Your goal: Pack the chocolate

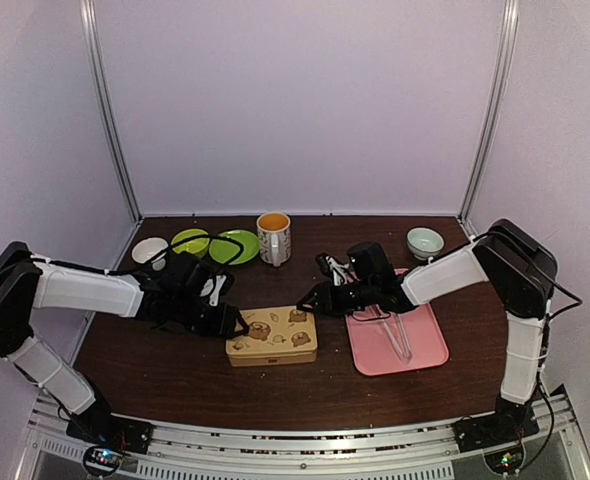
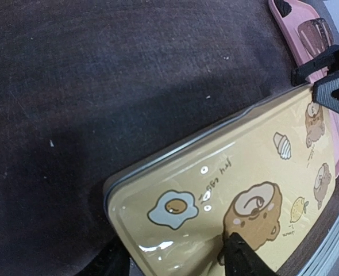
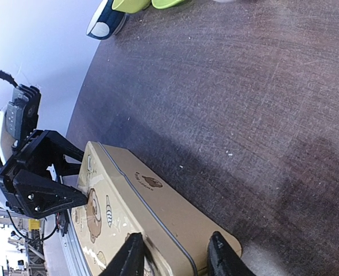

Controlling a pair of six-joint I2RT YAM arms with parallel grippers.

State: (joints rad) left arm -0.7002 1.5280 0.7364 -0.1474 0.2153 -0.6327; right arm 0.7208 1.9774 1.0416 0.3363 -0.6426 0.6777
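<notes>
The left arm reaches low to the right, and the left gripper (image 1: 242,324) straddles the left end of the tan bear-printed tin (image 1: 272,336); I cannot tell whether its jaws press the tin. The lid is on, and the small script beside its fried egg reads "fry egg". The right gripper (image 1: 306,298) straddles the right end, grip equally unclear. One brown chocolate (image 2: 315,33) lies on the pink tray (image 1: 407,364), which also holds the tongs (image 1: 396,332).

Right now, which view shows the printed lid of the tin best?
Left wrist: the tin's lid fills the frame, prints clear. Top external shows the whole tin, small; right wrist shows mostly its side edge.
</notes>
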